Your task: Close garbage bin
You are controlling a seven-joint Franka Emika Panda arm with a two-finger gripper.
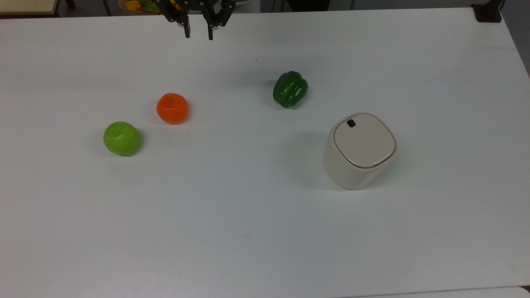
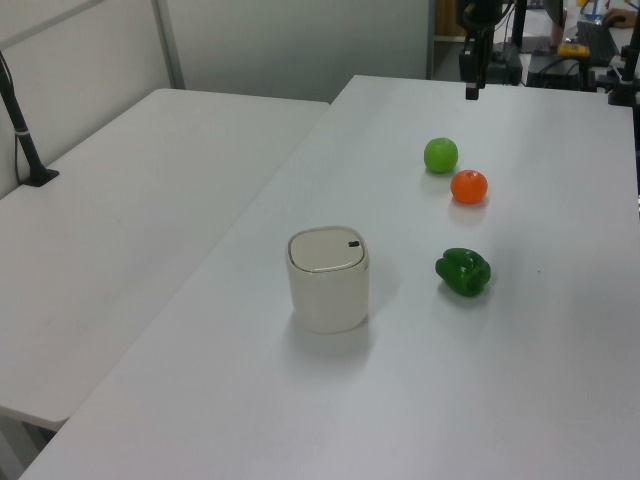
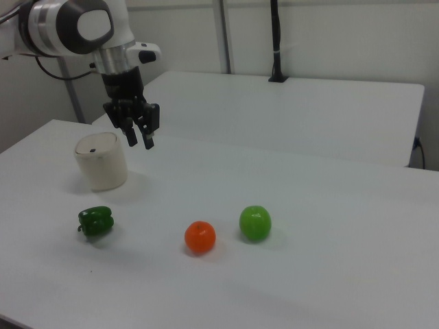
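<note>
A black two-finger claw [image 1: 198, 33] hangs above the far edge of a white desk [image 1: 248, 215], its fingers spread apart and holding nothing. In the top view the frame's upper edge cuts off the claw's body, so just the fingers and part of the mount show. In the left view the claw [image 2: 472, 90] is small and partly cropped at the top.

The garbage bin [image 1: 359, 150], a cream-beige tub with a rounded-square top, stands on the desk well apart from the claw, toward the top view's lower right. Its flat lid lies down flush on the rim, with a small black mark near one corner. In the right view the bin [image 3: 101, 161] sits just beside and below the claw on the right view's left; whether they overlap in depth cannot be told there.

A green pepper [image 1: 290, 89] lies between claw and bin. An orange fruit [image 1: 172, 108] and a green fruit [image 1: 122, 138] rest below the claw, toward the top view's left.
</note>
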